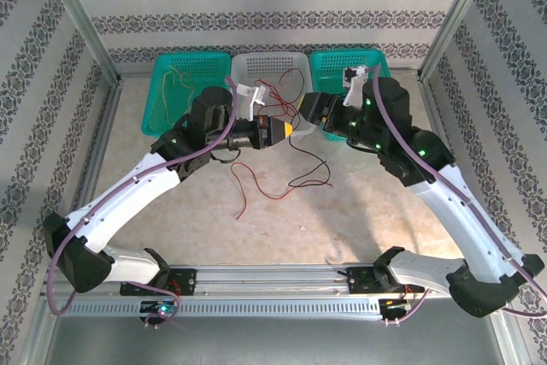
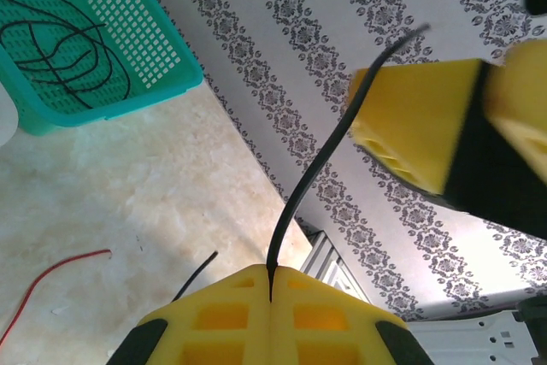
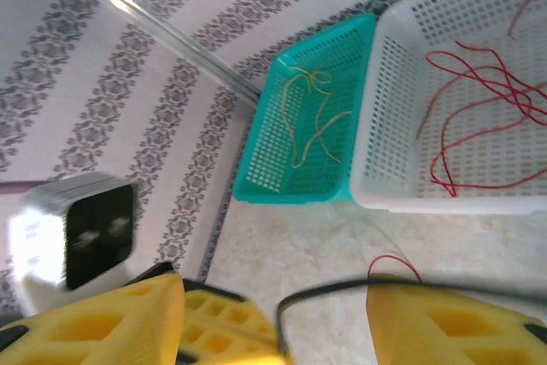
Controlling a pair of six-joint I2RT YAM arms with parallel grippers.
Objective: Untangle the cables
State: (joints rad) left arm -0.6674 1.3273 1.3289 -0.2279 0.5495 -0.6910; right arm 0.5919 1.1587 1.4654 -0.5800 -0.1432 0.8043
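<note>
Perforated plastic teal basket (image 3: 259, 156), matt yellow plastic left pincer (image 2: 272, 288), smooth mottled table (image 2: 128, 211).

Both arms reach inward; left pincer (image 2: 272, 292) clamped, right pincer (image 3: 323, 326) parted.

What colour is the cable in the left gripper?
Black; the cable shows best in the left wrist view.

Three baskets: teal (image 1: 192, 57), white (image 1: 269, 57), teal (image 1: 325, 61). Two arms: left (image 1: 137, 190), right (image 1: 461, 211). Outside the baskets, at least one red cable (image 1: 248, 185), one black cable (image 1: 314, 173).
</note>
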